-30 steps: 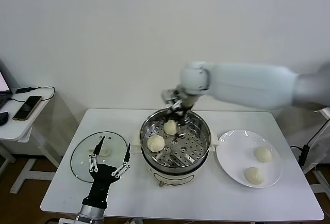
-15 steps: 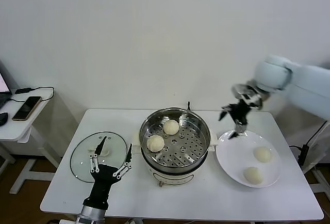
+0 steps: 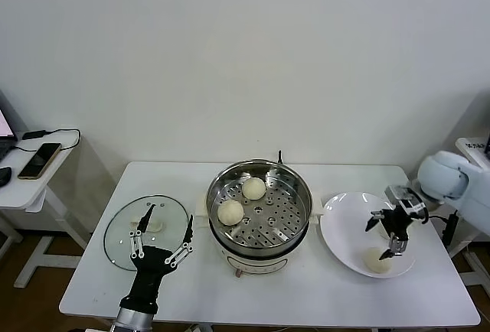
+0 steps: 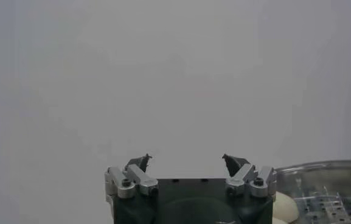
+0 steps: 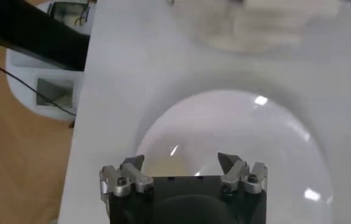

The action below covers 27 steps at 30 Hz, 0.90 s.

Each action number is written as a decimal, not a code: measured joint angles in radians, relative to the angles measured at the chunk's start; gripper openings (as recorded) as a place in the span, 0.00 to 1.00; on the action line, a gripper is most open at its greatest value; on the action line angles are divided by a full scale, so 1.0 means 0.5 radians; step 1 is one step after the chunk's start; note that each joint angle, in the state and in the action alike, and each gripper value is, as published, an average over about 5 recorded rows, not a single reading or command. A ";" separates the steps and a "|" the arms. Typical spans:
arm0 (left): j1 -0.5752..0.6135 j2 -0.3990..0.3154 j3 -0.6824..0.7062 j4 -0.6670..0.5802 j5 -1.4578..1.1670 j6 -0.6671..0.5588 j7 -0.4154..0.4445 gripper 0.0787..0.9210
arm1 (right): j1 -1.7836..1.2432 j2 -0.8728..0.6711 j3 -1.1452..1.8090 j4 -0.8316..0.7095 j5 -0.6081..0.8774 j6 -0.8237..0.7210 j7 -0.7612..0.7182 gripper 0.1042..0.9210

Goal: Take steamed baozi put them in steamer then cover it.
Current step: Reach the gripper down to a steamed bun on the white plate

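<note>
The steamer (image 3: 260, 234) stands mid-table with two steamed baozi on its perforated tray, one near the front left (image 3: 230, 211) and one at the back (image 3: 254, 187). On the white plate (image 3: 344, 232) lies a third baozi (image 3: 375, 260). My right gripper (image 3: 379, 240) is open and hovers low over the plate, covering most of another baozi there. In the right wrist view the gripper (image 5: 188, 161) is open over the plate (image 5: 254, 140), with a cream baozi (image 5: 163, 167) below the jaws. The cover (image 3: 121, 234) lies flat at the left. My left gripper (image 3: 162, 231) is open and empty beside it.
A side table with a phone (image 3: 40, 159) and cables stands off to the far left. The table's front strip (image 3: 306, 301) is bare white. The left wrist view shows the wall past its gripper (image 4: 187, 161) and the steamer's rim (image 4: 321, 165).
My right gripper has left the steamer, swung right and come down over the plate. The two baozi stay in the steamer. The left arm has not moved.
</note>
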 measured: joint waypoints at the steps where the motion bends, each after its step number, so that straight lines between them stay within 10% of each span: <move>1: 0.003 0.000 -0.001 0.000 0.000 -0.001 -0.001 0.88 | -0.029 0.000 0.018 -0.012 -0.014 0.002 0.003 0.88; 27: 0.001 -0.005 -0.015 0.005 -0.006 -0.008 -0.005 0.88 | -0.279 0.161 0.148 -0.295 -0.076 0.020 0.114 0.72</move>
